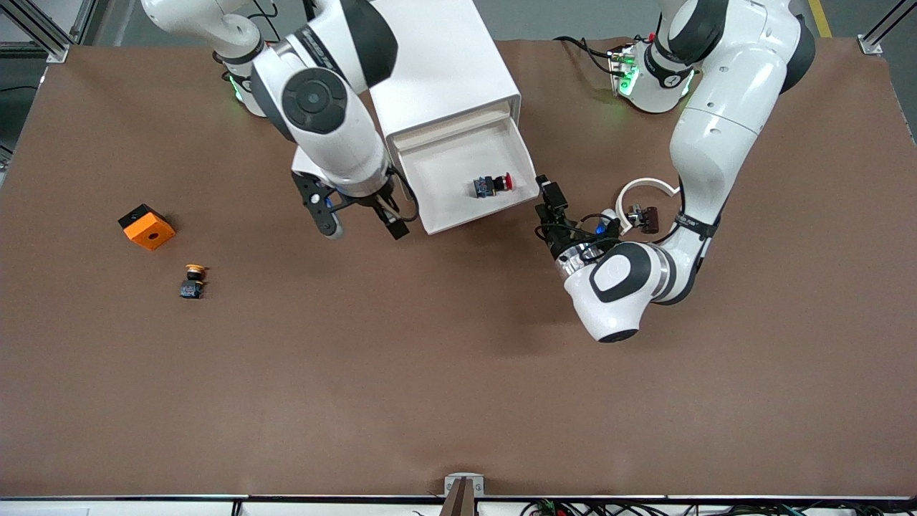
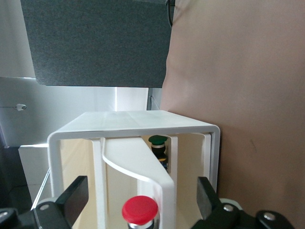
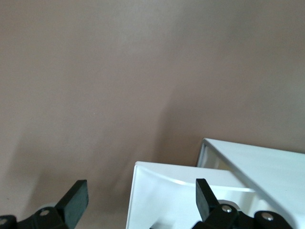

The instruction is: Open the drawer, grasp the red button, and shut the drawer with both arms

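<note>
The white drawer [image 1: 478,218] stands pulled out of the white cabinet [image 1: 444,64]. The red-capped button [image 1: 493,185] lies on its side in the drawer. My left gripper [image 1: 548,201] is open and empty at the drawer's front corner toward the left arm's end of the table. In the left wrist view the button's red cap [image 2: 139,210] and the drawer's curved side wall show between its fingers [image 2: 76,195]. My right gripper [image 1: 360,223] is open and empty over the table beside the drawer's other front corner [image 3: 164,191].
An orange box with a hole [image 1: 146,226] and a yellow-capped button [image 1: 193,281] lie toward the right arm's end of the table. A green-capped part [image 2: 158,140] shows deeper inside the cabinet. Brown tabletop [image 1: 458,373] spreads nearer the front camera.
</note>
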Motion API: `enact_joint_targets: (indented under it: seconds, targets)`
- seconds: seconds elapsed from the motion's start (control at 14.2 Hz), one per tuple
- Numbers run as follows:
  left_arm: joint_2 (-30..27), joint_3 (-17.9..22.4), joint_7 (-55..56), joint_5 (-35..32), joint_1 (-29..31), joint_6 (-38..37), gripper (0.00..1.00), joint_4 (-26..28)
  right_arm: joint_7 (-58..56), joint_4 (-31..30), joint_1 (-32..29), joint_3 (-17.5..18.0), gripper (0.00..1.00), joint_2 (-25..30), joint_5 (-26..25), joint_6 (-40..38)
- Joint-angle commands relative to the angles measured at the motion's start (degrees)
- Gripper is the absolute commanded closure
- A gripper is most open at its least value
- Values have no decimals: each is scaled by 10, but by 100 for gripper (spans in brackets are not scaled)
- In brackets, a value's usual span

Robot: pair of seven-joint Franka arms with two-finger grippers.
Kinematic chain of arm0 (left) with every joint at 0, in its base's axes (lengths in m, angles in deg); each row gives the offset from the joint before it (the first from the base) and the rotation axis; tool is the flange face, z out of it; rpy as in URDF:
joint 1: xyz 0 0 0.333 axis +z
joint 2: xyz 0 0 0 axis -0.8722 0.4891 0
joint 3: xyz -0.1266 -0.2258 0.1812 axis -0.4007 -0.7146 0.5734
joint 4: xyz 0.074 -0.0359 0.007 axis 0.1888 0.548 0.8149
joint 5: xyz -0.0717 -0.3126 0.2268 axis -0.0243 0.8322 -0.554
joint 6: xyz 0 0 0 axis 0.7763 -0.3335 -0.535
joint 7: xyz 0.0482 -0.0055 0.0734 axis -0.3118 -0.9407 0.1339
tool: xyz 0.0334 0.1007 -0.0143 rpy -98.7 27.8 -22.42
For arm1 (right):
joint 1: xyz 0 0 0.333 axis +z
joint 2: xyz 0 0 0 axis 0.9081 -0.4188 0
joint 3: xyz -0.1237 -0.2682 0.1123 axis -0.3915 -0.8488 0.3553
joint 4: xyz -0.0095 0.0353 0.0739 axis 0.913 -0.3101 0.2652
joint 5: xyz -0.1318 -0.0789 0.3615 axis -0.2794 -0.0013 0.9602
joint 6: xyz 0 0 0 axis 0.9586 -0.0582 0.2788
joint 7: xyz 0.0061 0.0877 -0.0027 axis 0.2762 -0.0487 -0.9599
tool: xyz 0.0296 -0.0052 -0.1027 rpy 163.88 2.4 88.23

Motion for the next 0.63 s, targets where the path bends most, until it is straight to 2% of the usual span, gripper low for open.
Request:
enact_joint_targets:
  seconds: [0.0, 0.28, 0.56]
  targets:
    - [-29, 1, -44, -20, 14, -24, 0, 3, 57, 29, 28, -7, 0, -33, 7, 10]
    - [-80, 1, -176, -86, 19, -38, 0, 22, 146, 33, 57, -7, 0, -66, 9, 44]
    - [-157, 1, -392, -129, 30, -37, 0, 73, 220, 65, 87, -6, 0, -121, 10, 55]
